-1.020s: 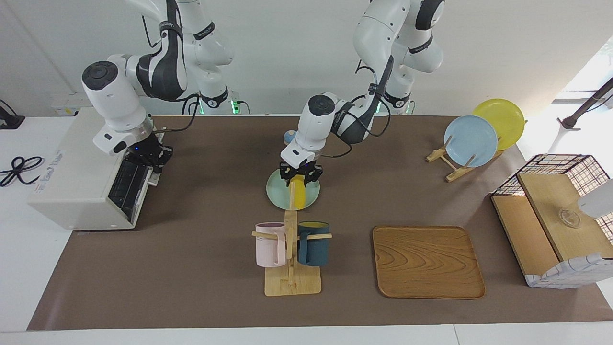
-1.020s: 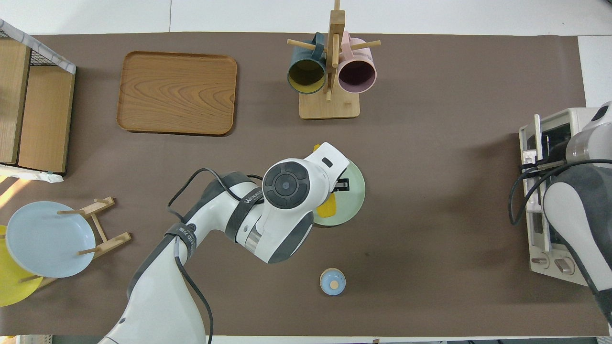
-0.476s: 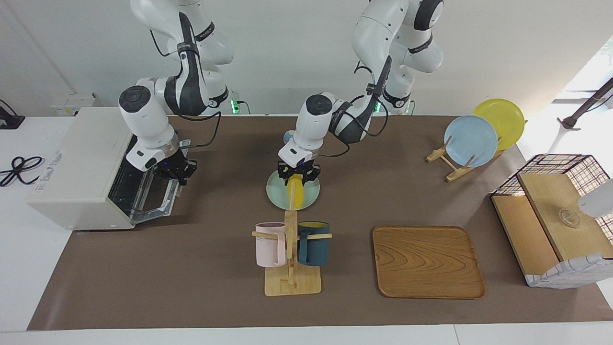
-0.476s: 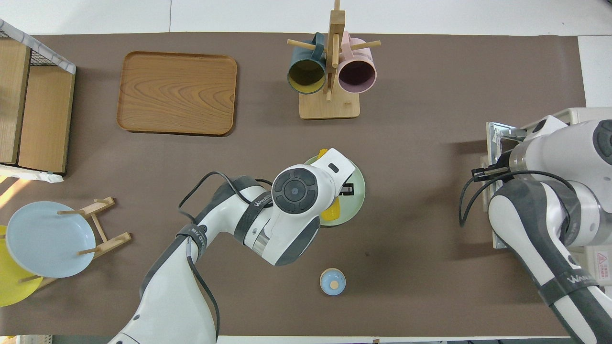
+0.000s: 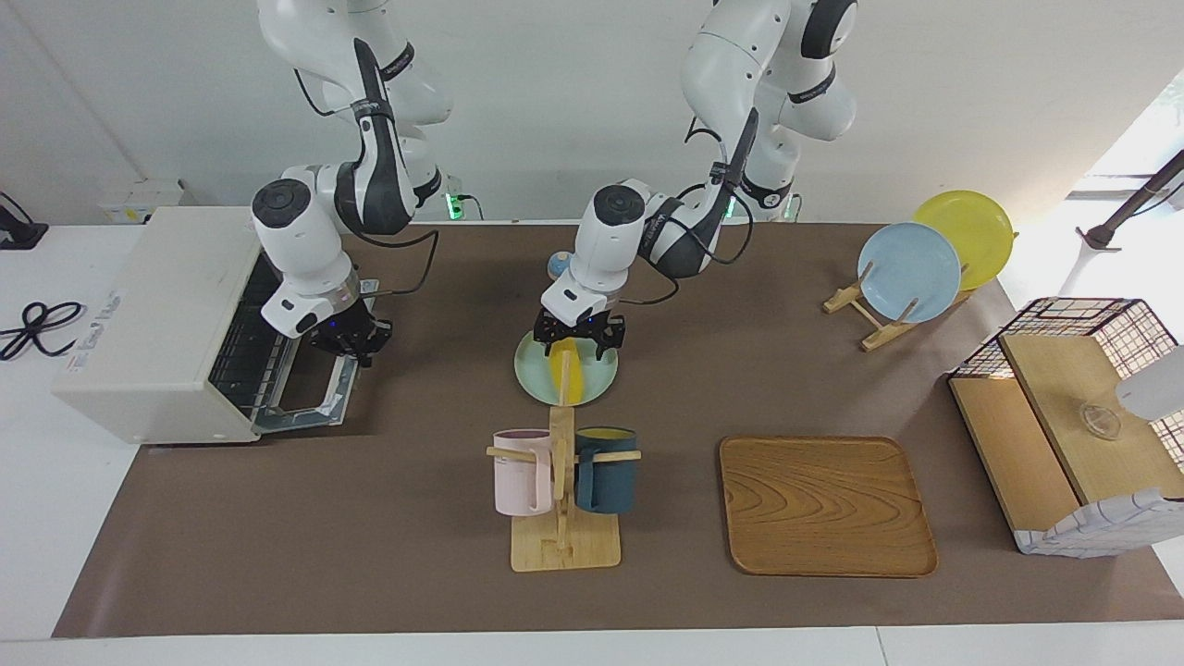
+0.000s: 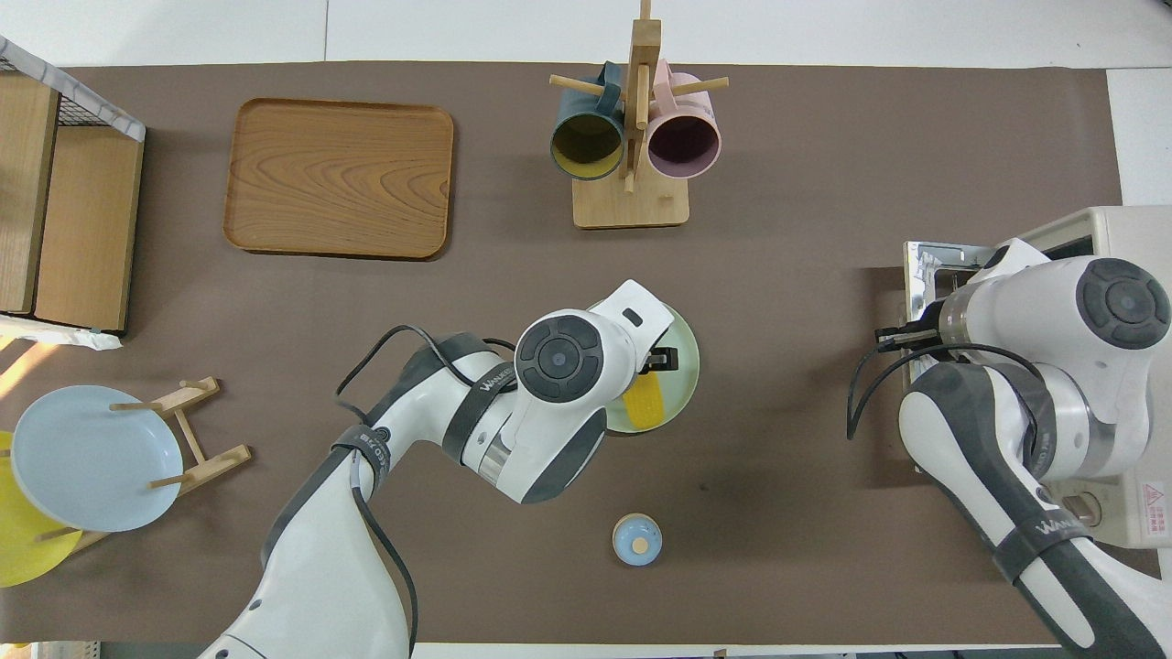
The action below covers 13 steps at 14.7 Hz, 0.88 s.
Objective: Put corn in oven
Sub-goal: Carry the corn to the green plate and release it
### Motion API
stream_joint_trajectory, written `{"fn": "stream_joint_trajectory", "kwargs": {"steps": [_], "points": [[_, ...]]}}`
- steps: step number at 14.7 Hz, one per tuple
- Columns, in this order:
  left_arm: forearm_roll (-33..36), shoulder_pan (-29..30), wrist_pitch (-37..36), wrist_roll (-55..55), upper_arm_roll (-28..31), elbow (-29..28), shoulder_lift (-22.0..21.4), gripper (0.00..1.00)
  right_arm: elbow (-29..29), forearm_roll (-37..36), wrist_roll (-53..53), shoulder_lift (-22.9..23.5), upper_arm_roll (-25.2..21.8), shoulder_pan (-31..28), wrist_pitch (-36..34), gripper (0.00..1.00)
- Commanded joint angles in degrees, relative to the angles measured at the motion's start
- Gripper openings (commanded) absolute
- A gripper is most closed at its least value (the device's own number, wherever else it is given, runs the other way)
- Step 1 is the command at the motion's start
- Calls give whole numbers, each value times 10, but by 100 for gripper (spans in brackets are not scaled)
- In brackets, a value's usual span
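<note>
The left gripper (image 5: pixel 577 339) has its fingers spread apart just over the corn (image 5: pixel 571 376), which lies loose on the pale green plate (image 5: pixel 603 373) at mid-table, nearer to the robots than the mug rack (image 5: pixel 562 490). The right gripper (image 5: pixel 350 344) has its fingers pinched together at the edge of the oven door (image 5: pixel 314 393), which is folded down flat in front of the oven (image 5: pixel 148 324) at the right arm's end of the table.

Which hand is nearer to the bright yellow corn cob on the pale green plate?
Left. The left hand hangs open directly over the corn cob; the right hand, shut, is at the off-white toaster oven's dropped door.
</note>
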Motion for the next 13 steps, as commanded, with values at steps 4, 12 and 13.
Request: {"fn": "stream_joint_trajectory", "kwargs": {"steps": [4, 12, 13], "points": [[-2, 131, -118, 95, 3, 13, -83, 100, -17, -26, 13, 30, -13, -13, 35, 0], [61, 281, -250, 211, 6, 89, -104, 100, -2, -26, 77, 36, -12, 37, 33, 0], [75, 290, -261, 221, 6, 89, -114, 100, 6, -26, 93, 36, -11, 48, 26, 4]]}}
